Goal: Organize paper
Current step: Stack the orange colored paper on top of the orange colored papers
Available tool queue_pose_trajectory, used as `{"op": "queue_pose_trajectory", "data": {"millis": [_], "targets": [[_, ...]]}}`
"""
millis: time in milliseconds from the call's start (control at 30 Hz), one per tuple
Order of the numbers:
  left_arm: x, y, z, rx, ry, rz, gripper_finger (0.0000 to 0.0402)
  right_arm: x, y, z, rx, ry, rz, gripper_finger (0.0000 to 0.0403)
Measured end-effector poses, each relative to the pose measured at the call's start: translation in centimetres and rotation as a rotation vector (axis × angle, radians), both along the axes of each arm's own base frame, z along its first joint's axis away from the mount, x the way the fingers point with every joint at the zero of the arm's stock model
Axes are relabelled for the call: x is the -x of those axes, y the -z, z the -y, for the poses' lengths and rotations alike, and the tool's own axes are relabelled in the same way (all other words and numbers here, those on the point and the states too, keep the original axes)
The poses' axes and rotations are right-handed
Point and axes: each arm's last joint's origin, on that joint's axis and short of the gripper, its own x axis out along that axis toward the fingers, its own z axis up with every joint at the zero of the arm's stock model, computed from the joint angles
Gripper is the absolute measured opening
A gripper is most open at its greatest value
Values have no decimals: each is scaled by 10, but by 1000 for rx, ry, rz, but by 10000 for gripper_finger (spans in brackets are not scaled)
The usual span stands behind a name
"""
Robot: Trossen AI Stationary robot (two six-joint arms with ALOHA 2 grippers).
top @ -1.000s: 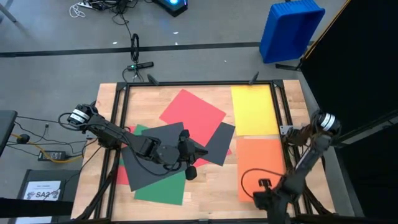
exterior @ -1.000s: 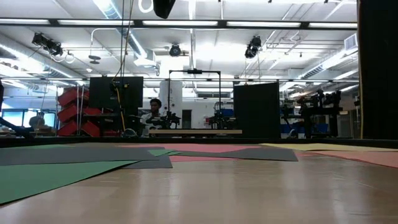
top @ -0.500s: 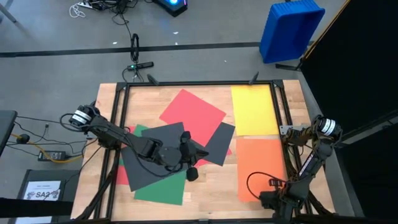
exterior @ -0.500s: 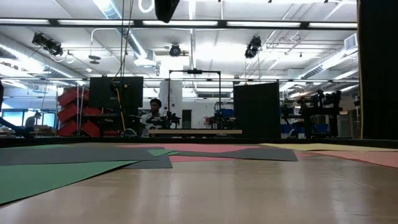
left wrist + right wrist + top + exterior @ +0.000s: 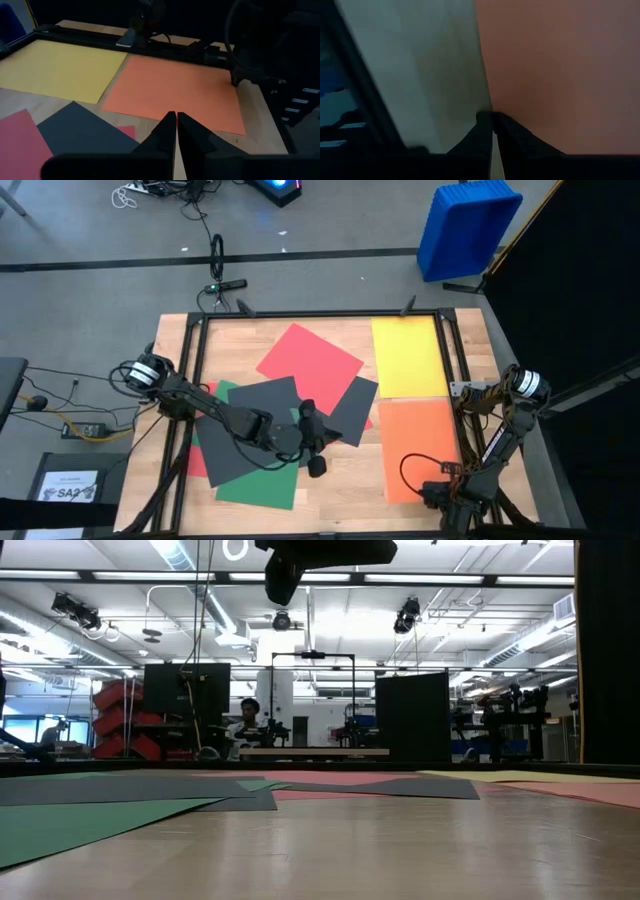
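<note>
High view, left end effector [image 5: 316, 466] closed, empty, seemingly above dark grey paper [image 5: 250, 430], right end effector [image 5: 492, 131] closed at orange sheet [image 5: 420, 450] edge.

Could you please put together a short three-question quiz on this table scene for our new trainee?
1. True or false: the yellow sheet lies apart from the overlapping pile, with the orange sheet right beside it.
2. Which sheet lies at the bottom of the pile, at the table's near side? A) green B) yellow C) orange
3. Fill in: the left gripper is ____, with nothing between its fingers.

Key:
1. True. The two lie edge to edge on the right side of the table.
2. A. The green sheet shows under the dark grey sheet.
3. Shut. The right gripper, at the orange sheet's edge, is shut too.
</note>
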Motion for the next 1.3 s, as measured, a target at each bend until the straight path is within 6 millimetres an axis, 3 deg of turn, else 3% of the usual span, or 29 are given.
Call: {"op": "queue_pose_trajectory", "data": {"millis": [367,567,733,967,1133,1300], "targets": [[0,0,0,3,4,3,0,1,-5,0,-43,0,-2,0],[0,-1,0,6,4,10,0,-7,-35,4,-139,42,181,0],[-1,-2,0,9,4,20,0,-41,-46,39,38,84,352,0],[-1,-2,0,9,13,18,0,-108,-41,116,303,147,370,0],[-1,-2,0,6,22,16,0,-141,-43,156,294,147,419,0],[-1,-2,1,1,27,14,0,-153,-42,177,282,161,418,0]]}}
